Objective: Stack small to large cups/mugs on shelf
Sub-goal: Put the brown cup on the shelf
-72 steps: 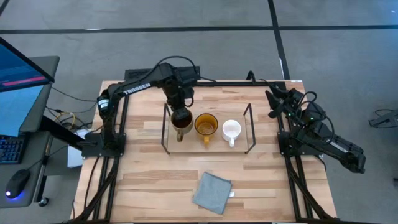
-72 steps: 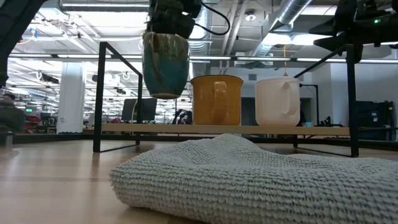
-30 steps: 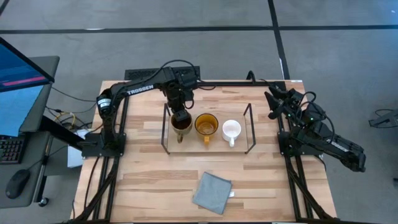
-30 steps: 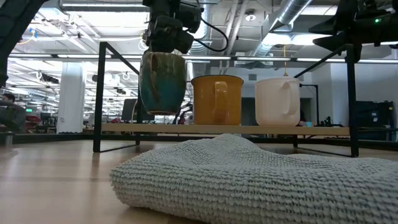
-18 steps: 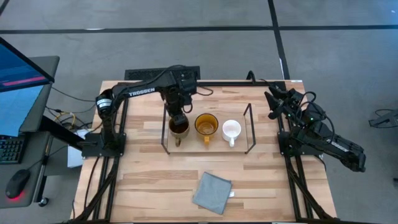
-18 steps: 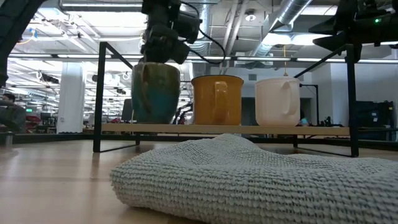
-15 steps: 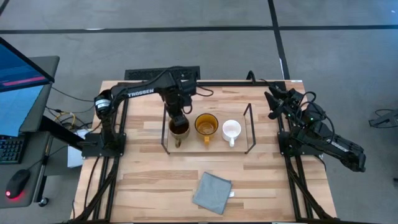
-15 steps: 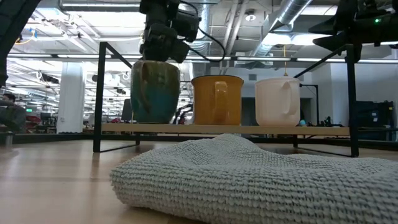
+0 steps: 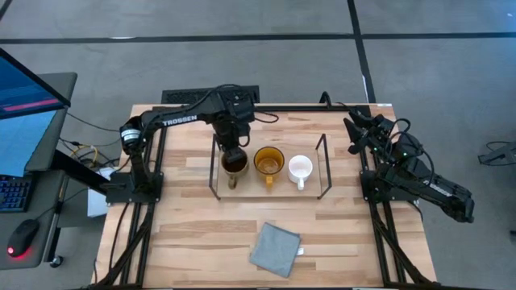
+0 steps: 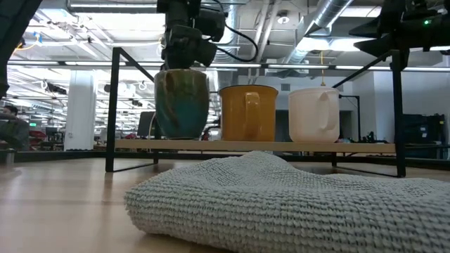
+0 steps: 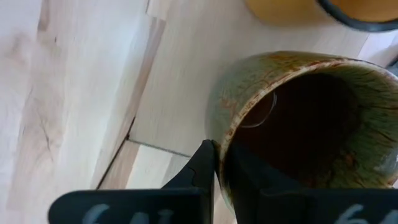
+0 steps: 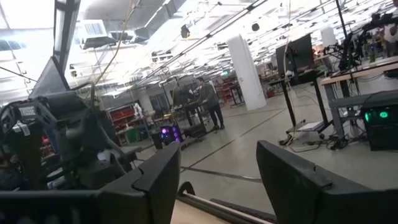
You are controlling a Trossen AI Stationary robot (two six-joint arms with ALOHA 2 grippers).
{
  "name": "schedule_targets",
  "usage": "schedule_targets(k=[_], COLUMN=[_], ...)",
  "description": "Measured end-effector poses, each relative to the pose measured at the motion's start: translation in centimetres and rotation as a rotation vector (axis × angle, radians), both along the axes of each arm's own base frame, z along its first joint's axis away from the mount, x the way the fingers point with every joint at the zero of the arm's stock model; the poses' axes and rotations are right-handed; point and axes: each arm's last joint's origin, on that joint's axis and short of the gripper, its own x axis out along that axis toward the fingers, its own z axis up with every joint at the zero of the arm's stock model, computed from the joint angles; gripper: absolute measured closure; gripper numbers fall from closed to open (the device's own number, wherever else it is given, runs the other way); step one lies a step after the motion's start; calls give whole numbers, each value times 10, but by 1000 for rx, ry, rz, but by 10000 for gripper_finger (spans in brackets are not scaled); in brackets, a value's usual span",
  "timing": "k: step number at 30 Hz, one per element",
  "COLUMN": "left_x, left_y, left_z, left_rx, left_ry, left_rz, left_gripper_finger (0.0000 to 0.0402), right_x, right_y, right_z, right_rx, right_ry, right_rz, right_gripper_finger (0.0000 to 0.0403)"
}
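Three mugs stand in a row on the light-wood shelf (image 9: 274,184). The brownish-tan mug (image 9: 235,164), dark inside and green-blue on its side in the low view (image 10: 181,104), is at the left end. The amber glass mug (image 9: 268,161) is in the middle and the small white mug (image 9: 300,167) is at the right. Their handles point to the table's near edge. My left gripper (image 9: 233,151) is above the brownish mug, shut on its rim. My right gripper (image 12: 217,180) is open and empty, raised beyond the shelf's right end (image 9: 355,134). My left gripper pinches the brownish mug's rim (image 11: 221,140) on its far side, one finger inside the mug (image 11: 252,182) and one outside (image 11: 203,167). The fingers come from above, pointing down. The mug stands upright with its base on the shelf board (image 10: 140,145).
A grey knitted cloth (image 9: 274,248) lies on the table near the front edge and fills the foreground of the low view (image 10: 281,204). Black wire frames (image 9: 214,165) stand at both short ends of the shelf. A monitor and keyboard sit off the table's left.
My left gripper has come down with the brownish mug. The mug hung slightly tilted and clear above the shelf's left end. It now stands upright on the board next to the amber mug. The gripper has stayed shut on the rim.
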Motion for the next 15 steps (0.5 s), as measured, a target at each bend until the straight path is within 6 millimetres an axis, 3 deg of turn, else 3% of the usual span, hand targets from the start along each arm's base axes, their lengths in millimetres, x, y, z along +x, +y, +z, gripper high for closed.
schedule_targets(k=[15], left_x=[0], left_y=[0], left_z=[0], left_rx=[8], left_ry=[7], left_rz=[12], left_gripper_finger=[392], right_x=[0], right_y=[0], right_z=[0], right_rx=[0], right_ry=[0], right_rz=[-1], right_gripper_finger=[170])
